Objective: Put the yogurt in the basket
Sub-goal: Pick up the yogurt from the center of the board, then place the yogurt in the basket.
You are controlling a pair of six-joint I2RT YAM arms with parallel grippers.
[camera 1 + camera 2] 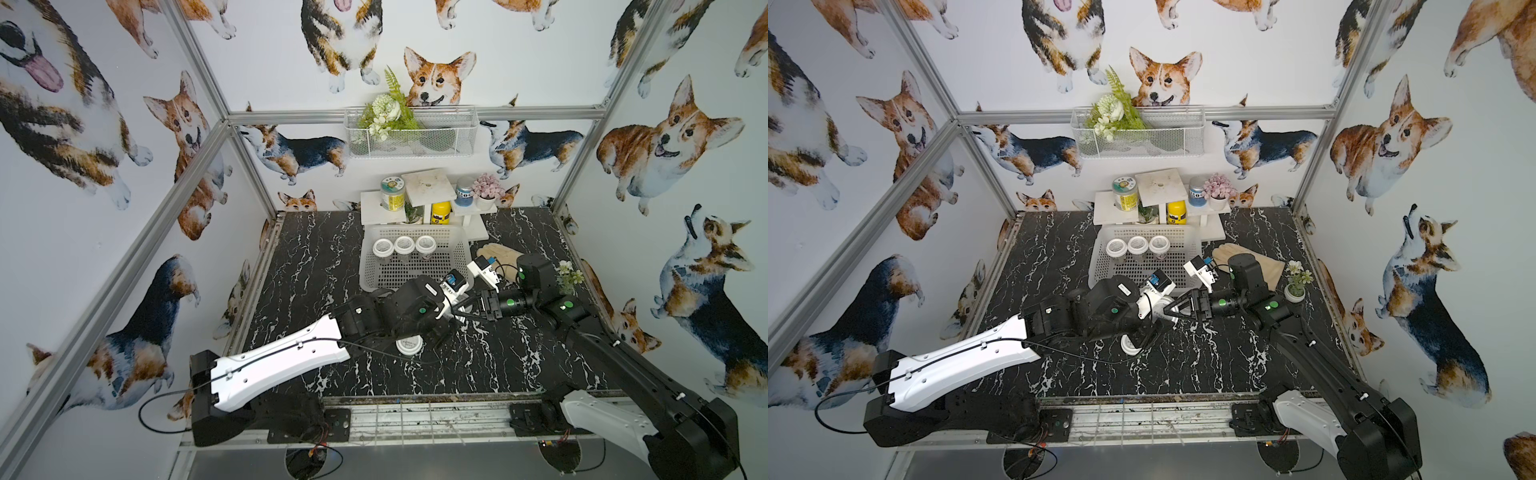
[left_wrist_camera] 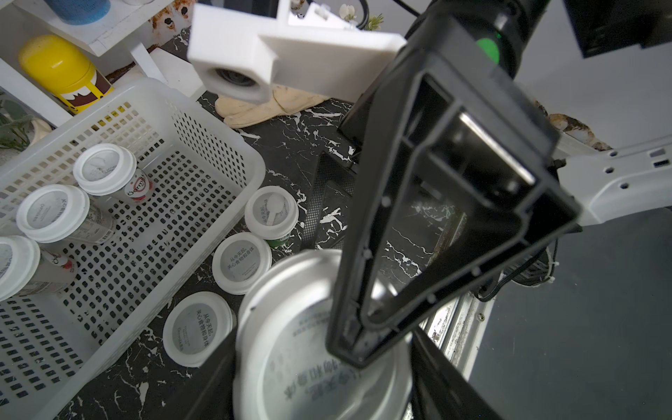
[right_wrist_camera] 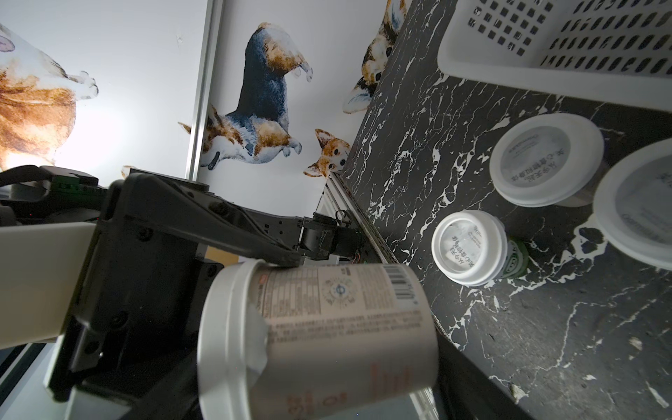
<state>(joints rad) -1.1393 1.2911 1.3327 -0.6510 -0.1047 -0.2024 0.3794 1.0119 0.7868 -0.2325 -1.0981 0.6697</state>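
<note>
1. One yogurt cup [image 3: 345,327] is up off the bench [image 1: 519,365], caught between the two grippers just in front of the basket [image 1: 451,266], near its right front corner.
2. The right gripper [image 1: 1173,309] is only straddling this cup with its jaws set wide.
3. The left gripper [image 2: 323,396] comes at the same cup from the lid end, with a dark finger on either side of the lid. In the right wrist view one finger touches the cup just under the lid rim. This gripper is clamped on the cup.
4. Three yogurt cups [image 1: 404,244] stand in a row at the back of the basket.
5. Three more [image 2: 242,263] stand in a line on the bench just beside the basket.
6. Another cup [image 1: 409,345] stands on the bench below the left arm.
7. Lid print on a bench cup reads "从今天起,关心食物和身体".
8. A cup in the basket [image 2: 140,189] shows what looks like "Oarmilk" on its side.
9. The held cup's side carries a barcode [image 3: 400,280] and fine print too small to read.
</note>
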